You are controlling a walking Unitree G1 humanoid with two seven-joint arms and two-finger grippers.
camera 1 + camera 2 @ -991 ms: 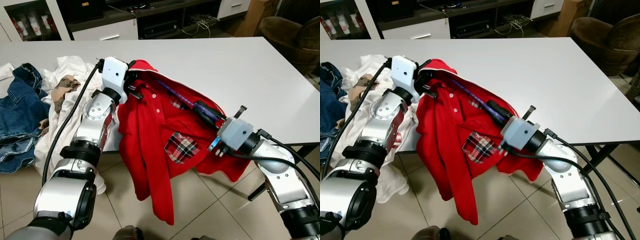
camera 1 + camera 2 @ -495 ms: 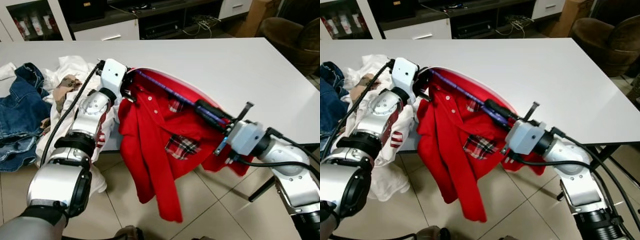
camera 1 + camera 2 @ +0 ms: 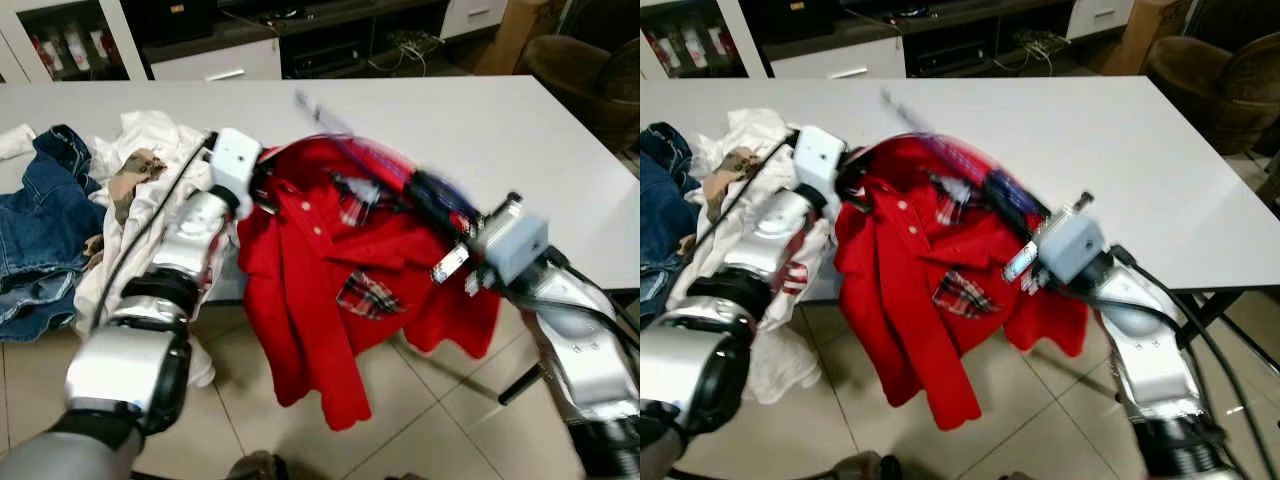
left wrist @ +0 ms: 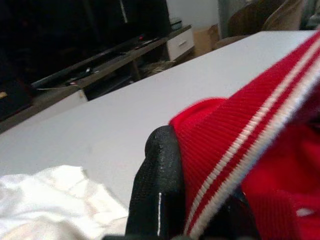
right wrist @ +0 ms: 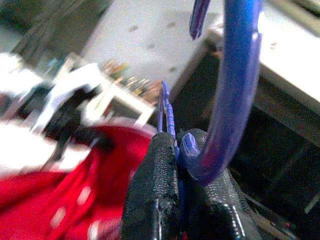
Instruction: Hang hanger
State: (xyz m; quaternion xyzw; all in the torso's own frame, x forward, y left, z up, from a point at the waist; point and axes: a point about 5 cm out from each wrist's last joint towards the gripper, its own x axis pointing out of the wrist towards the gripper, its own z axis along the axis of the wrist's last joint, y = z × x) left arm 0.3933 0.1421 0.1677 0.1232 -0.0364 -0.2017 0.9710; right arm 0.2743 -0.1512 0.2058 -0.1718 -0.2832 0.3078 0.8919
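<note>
A red shirt (image 3: 340,270) with a plaid pocket hangs off the near edge of the white table (image 3: 520,130). My left gripper (image 3: 266,186) is shut on its striped red collar (image 4: 250,145), a black finger (image 4: 160,195) pressing against the cloth. A blue-purple hanger (image 3: 375,160), blurred, is held over the shirt with one end sticking out above the table. My right gripper (image 3: 432,196) is shut on the hanger just below its hook (image 5: 235,90), the fingers (image 5: 160,195) clamped around the neck.
On the table's left lies a pile of clothes: blue jeans (image 3: 40,220) and white garments (image 3: 150,150). A brown armchair (image 3: 590,70) stands at the far right, and a dark TV cabinet (image 3: 300,40) behind the table. Tiled floor lies below the shirt.
My right arm has swung up and to the right, lifting the hanger, which is now blurred. The shirt's collar has sunk a little. The left gripper keeps hold of the collar.
</note>
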